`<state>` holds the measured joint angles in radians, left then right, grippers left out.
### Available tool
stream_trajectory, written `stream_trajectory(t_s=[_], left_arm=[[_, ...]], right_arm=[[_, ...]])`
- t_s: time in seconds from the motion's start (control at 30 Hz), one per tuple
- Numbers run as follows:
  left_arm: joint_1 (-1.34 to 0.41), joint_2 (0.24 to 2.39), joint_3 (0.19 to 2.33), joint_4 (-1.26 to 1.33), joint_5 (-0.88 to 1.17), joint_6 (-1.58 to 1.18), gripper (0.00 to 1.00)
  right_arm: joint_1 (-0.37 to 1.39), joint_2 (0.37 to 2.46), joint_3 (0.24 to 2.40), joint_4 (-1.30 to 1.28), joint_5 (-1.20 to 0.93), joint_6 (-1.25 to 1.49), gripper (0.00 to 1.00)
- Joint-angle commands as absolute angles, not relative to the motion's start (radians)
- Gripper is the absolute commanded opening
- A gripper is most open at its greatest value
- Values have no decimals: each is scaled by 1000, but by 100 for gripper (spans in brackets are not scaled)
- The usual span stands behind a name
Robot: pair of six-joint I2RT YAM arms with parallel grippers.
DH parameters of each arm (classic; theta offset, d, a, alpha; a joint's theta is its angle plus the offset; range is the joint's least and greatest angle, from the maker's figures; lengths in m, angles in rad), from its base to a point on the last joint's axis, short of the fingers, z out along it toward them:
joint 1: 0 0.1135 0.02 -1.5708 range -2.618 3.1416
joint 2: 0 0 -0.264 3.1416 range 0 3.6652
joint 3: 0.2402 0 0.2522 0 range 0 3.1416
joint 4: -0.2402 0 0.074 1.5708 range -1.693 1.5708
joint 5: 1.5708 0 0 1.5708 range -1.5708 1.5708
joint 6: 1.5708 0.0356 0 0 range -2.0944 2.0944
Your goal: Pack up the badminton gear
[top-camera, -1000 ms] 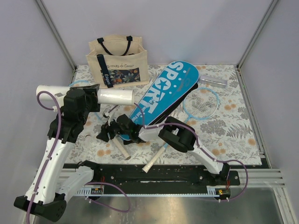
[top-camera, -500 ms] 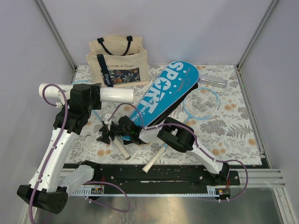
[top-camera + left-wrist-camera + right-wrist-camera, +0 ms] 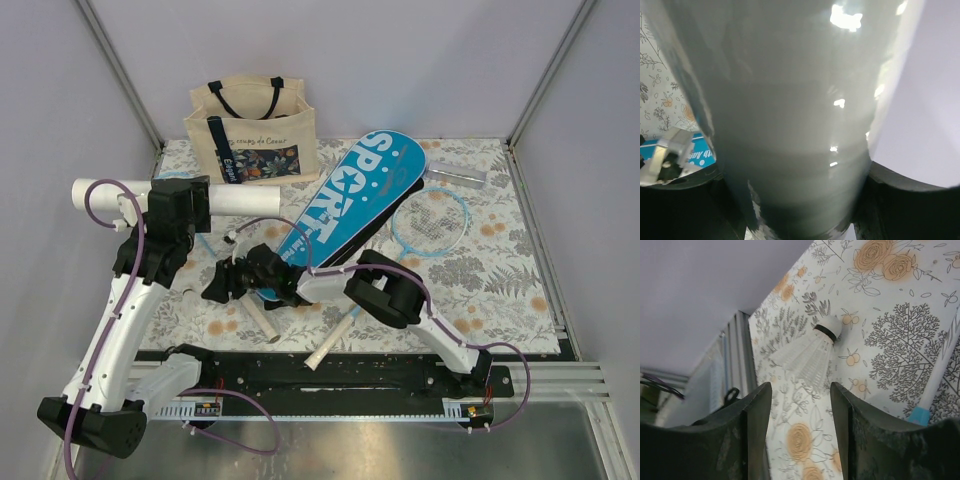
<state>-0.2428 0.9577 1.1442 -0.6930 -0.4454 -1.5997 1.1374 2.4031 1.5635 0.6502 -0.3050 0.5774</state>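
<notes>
My left gripper [image 3: 185,203] is shut on the white tube [image 3: 245,203] and holds it level above the table's left side. In the left wrist view the tube [image 3: 790,110] fills the frame, with a dark finger on each side. The blue SPORT case [image 3: 350,195] lies slantwise mid-table. A light-blue racket head [image 3: 430,220] shows at its right, and two white handles [image 3: 330,345] [image 3: 262,320] stick out near the front. My right gripper [image 3: 215,288] [image 3: 800,390] stands open low over the cloth. A white shuttlecock [image 3: 810,352] lies just beyond its fingertips, untouched.
The beige tote with black straps [image 3: 250,130] stands at the back left. A small silvery packet [image 3: 455,177] lies at the back right. A second light-blue racket rim [image 3: 172,178] peeks out behind the tube. Metal frame posts run along both sides of the floral cloth [image 3: 500,280].
My left arm has shifted the tube slightly to the left. My right gripper has hardly shifted over the cloth, and its jaws look a little narrower.
</notes>
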Motion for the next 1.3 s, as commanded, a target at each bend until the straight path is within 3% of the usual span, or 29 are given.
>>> stream_trajectory(t_s=[0.0,0.23,0.5,0.67,1.27], left_arm=[[-235,939,1172,-617,-476,-1592,57],[-233,917,1172,-621,-483,-1603,57],[-230,922,1170,-626,-497,-1605,57],[-229,934,1178,-624,-503,-1601,57],[-229,977,1187,-614,-474,-1617,57]], right_arm=[[1147,2307,1565,605,-229,915,59],[1147,2359,1646,574,-275,1183,64],[1147,2450,1779,451,-270,1049,64],[1149,2494,1789,538,-321,996,61],[1157,2453,1810,397,-469,694,60]])
